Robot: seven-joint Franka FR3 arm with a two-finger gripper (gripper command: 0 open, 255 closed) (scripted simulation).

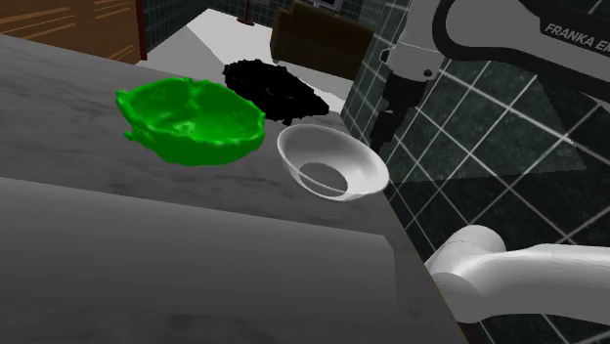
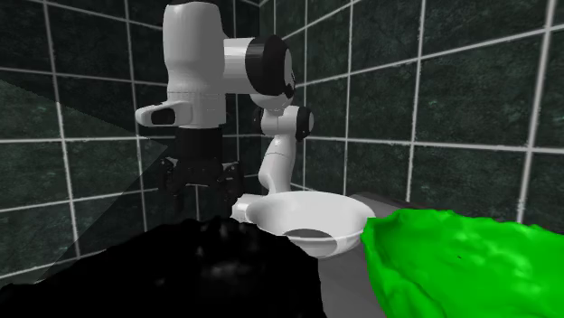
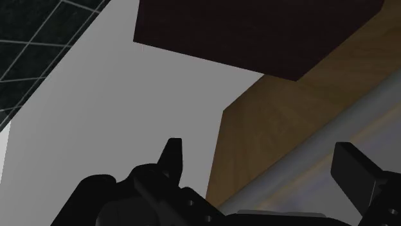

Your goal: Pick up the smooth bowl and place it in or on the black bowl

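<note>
Here, in the shoulder view, you see the grey counter (image 1: 147,254) across the lower left of the frame, bare and open for moving. Its right edge runs diagonally down to the lower right. The white smooth bowl (image 1: 332,161) sits upright at centre frame, just inside that edge. Left of it and farther back lies the green bowl (image 1: 196,122), and beyond that the black bowl (image 1: 274,88), at upper centre. The three are close together. The gripper (image 1: 389,127) hangs past the counter's edge, just right of the white bowl and apart from it, before the dark tiled wall (image 1: 489,147).

The second exterior view reverses the depth. The black bowl is at lower left, the green bowl at lower right, and the white bowl between and behind them. The gripper is at centre left, beyond the black bowl.

The wrist view gives you the fingers (image 3: 172,154). They stand wide apart with nothing between them, over a grey floor (image 3: 128,109) and a brown wooden surface (image 3: 289,122).
</note>
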